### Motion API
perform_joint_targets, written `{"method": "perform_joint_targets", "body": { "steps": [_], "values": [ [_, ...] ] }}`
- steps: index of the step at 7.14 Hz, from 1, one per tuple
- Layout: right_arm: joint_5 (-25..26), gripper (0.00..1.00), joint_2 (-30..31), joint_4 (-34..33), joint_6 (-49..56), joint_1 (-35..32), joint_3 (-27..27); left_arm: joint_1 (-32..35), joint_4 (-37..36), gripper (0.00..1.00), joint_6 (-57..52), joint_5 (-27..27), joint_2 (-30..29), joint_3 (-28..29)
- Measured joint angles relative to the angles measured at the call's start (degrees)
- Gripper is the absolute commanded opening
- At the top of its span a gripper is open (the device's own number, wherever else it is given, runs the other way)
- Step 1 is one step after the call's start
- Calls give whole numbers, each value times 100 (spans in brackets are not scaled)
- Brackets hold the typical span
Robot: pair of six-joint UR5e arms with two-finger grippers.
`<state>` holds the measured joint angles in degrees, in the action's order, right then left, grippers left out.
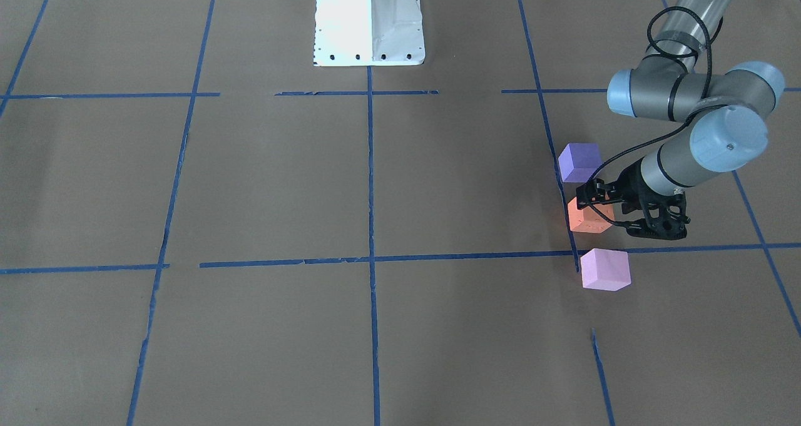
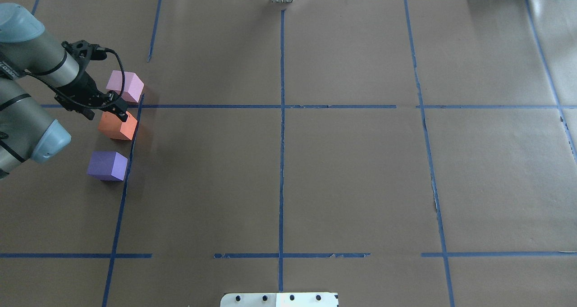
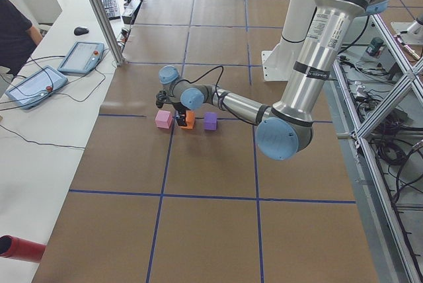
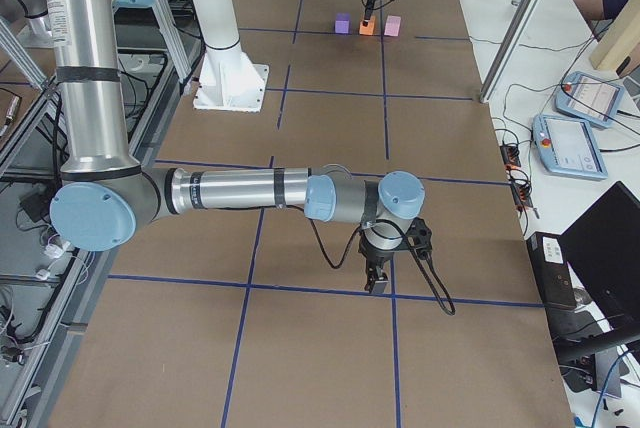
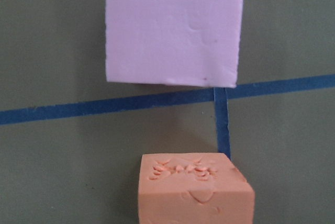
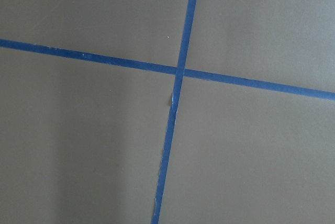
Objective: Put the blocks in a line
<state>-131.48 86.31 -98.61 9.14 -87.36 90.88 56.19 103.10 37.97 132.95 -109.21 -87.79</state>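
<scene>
Left gripper (image 2: pixel 106 111) is just above the orange block (image 2: pixel 119 127), fingers clear of its top. Pinching it, or spread and empty? Spread and empty, though the wrist view shows no fingers. It does show dents in the orange top.

Out from there, the pink block (image 2: pixel 126 85) sits just past the orange one, across a blue cross line, and the purple block (image 2: pixel 107 165) sits on the near side towards the robot. All three rest on the brown paper, apart from one another, hugging the same long tape line (image 2: pixel 125 180). Orange is in the middle and the row reads close to straight.

My call is that this is the last placement, or a final nudge on the middle block, and the task looks nearly done. The next move wants a clean straight lift, with the fingers kept open, so that the light foam does not drag or tip.

Pink is the neighbour to watch, close in front of the fingers, and purple has a little more room. The right gripper (image 4: pixel 378 283) is well apart at the far end, low over a tape crossing. Whether it is spread or closed I cannot tell.
</scene>
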Motion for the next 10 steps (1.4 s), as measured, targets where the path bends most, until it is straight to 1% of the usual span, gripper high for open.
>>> {"method": "perform_joint_targets", "body": {
  "steps": [3,5,7,8,10],
  "values": [
    [0,100,0,0,0,0,0,534,-156,100,-24,-45,270,-743],
    [0,100,0,0,0,0,0,914,-200,100,-37,-3,697,-1037],
    [0,100,0,0,0,0,0,1156,-183,100,-79,17,1252,-1156],
    [0,100,0,0,0,0,0,1416,-181,100,-327,21,1421,-1125],
    [0,100,0,0,0,0,0,2046,-197,100,-1584,22,1764,-1012]
  ]
}}
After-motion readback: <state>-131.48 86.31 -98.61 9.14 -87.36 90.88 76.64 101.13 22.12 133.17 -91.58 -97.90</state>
